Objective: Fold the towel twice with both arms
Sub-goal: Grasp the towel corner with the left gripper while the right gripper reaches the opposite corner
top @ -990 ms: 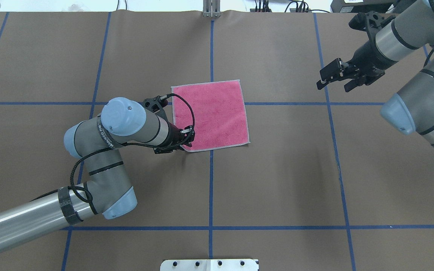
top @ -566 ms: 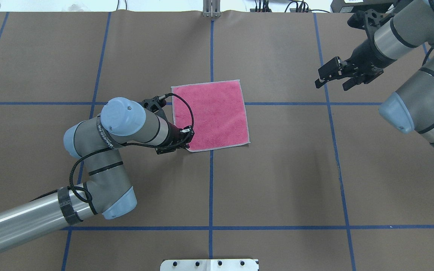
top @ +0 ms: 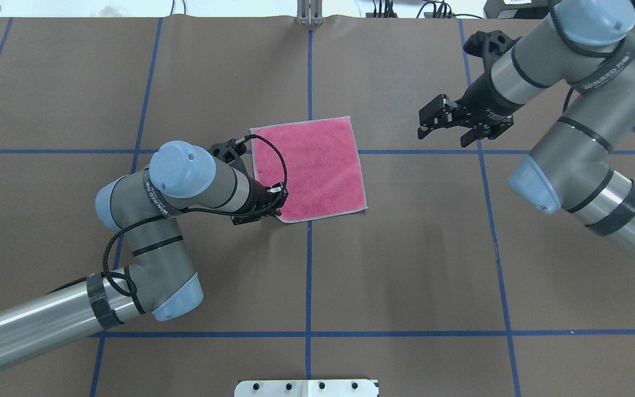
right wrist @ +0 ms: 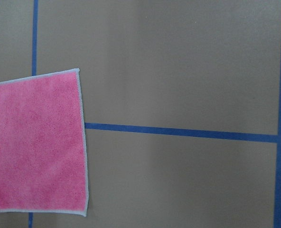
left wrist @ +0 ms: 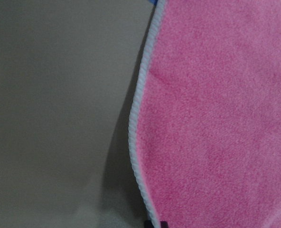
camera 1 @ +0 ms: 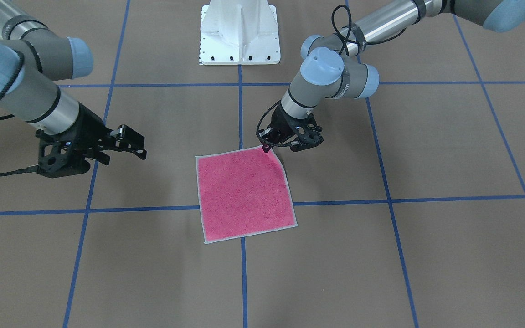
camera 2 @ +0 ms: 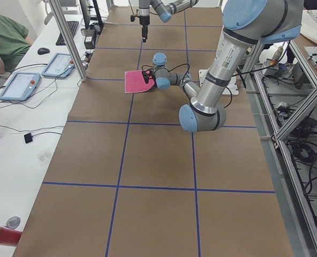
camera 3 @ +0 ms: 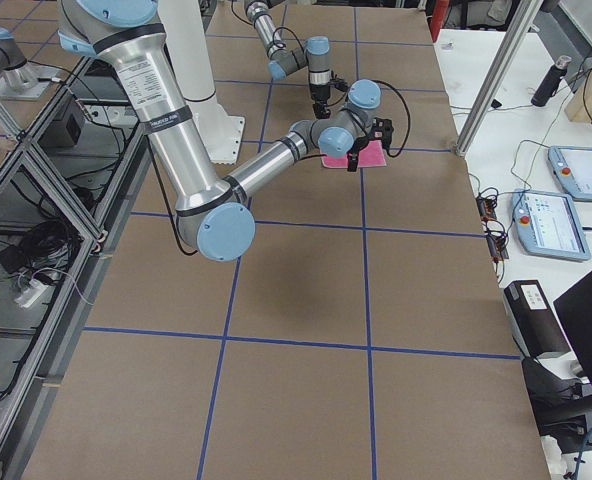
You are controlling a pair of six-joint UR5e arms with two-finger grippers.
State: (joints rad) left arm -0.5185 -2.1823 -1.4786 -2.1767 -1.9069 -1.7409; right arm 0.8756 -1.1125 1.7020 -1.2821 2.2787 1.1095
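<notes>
Left gripper [top: 276, 208] is pinched shut on the near-left corner of the towel [top: 313, 165]. The edge there rides slightly off the table [top: 416, 259], with shadow beneath it in the wrist view. It is likely gripped low so the corner can be carried over for the first fold. Rest of towel lies flat, pink face up, at table centre. Right gripper [top: 437, 122] hangs well apart, jaws spread wide, probably bound for the near-right corner to match.
</notes>
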